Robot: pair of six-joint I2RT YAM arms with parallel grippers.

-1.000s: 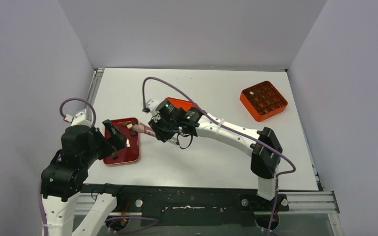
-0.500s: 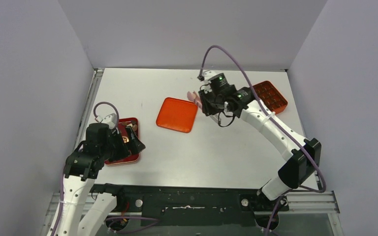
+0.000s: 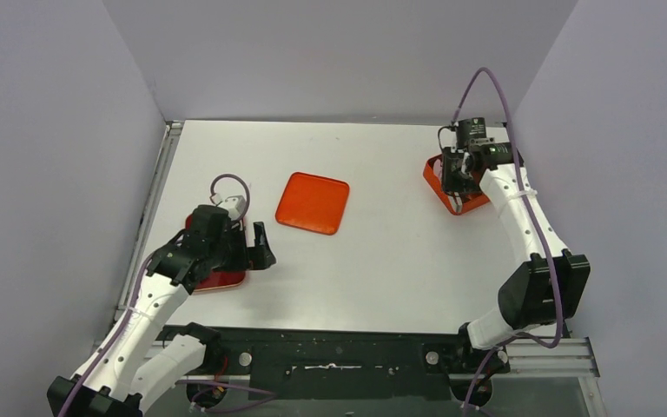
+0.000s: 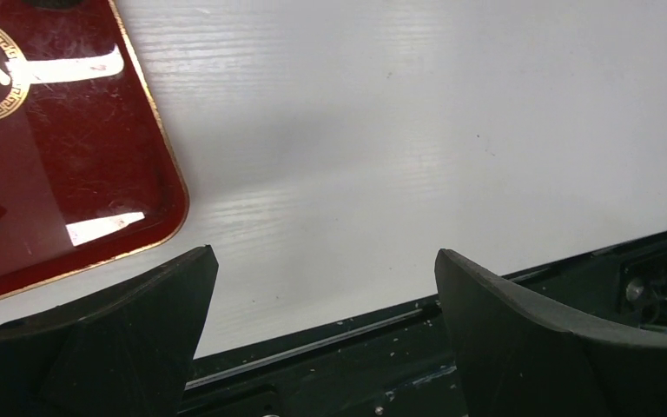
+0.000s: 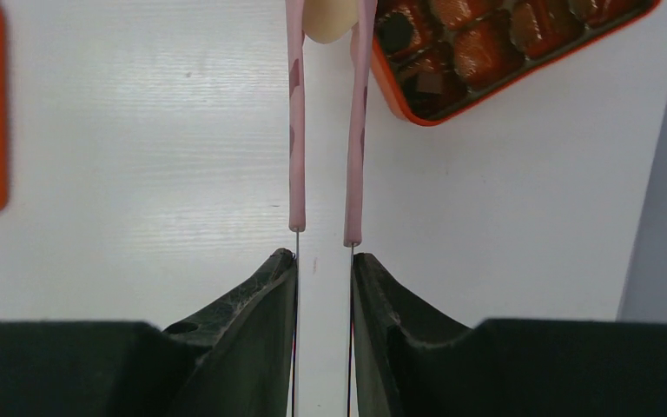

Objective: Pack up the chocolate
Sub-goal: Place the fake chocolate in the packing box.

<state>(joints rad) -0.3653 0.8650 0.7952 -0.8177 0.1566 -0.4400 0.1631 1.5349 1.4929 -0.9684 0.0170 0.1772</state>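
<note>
1. The left gripper (image 4: 321,269) hangs low over the near edge of the table (image 3: 382,252), just beside the corner of the red tray (image 4: 69,174). Its fingers stand wide apart with nothing between them.
2. The tray has a gold rim and a gold emblem. A dark shape shows at its left edge in the left wrist view, too cut off to name.
3. The right gripper (image 5: 324,261) is at the far right of the table, by the orange box (image 5: 388,87). Its fingers are narrow, clamped on the handle ends of the pink tongs (image 5: 295,130).
4. The tongs reach straight out from the fingers, their two arms close and nearly parallel.
5. A cream piece of chocolate (image 5: 326,22) sits pinched between the tong tips, partly cut off by the top of the right wrist view. It is over the box, at its left corner.
6. The box is split into small square cells. Most of them are empty brown plastic, but at least two dark chocolates lie in the cells nearest the tongs.
7. The orange lid (image 3: 313,202) lies flat mid-table, well apart from both the tray and the box.
</note>
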